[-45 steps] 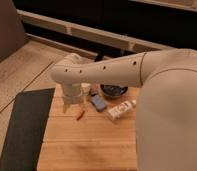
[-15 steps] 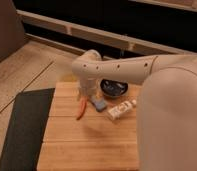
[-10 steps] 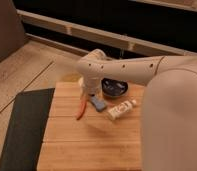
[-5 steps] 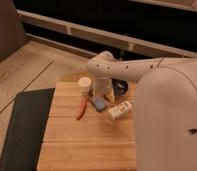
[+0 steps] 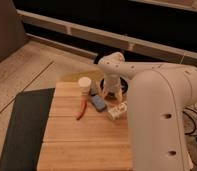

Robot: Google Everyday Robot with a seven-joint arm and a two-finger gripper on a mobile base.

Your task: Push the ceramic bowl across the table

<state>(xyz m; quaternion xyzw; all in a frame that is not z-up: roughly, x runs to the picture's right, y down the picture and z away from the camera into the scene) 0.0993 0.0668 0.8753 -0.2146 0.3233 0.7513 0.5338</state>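
Note:
The ceramic bowl [image 5: 124,83] is a dark glossy round shape at the far edge of the table [image 5: 82,142], mostly hidden behind my wrist. My gripper [image 5: 113,93] hangs from the white arm and points down, right at the bowl's near side. I cannot tell whether it touches the bowl. The light wooden plank top stretches toward the camera.
A cream cup [image 5: 84,84] stands left of the gripper. A blue block [image 5: 98,102], a red-orange stick-like item [image 5: 82,109] and a white tube [image 5: 117,110] lie just in front of it. A dark grey mat [image 5: 22,125] lies on the floor to the left. My white arm body fills the right side.
My arm has swung from the left to the right and farther back, uncovering the cream cup. The gripper now sits at the bowl instead of over the cup.

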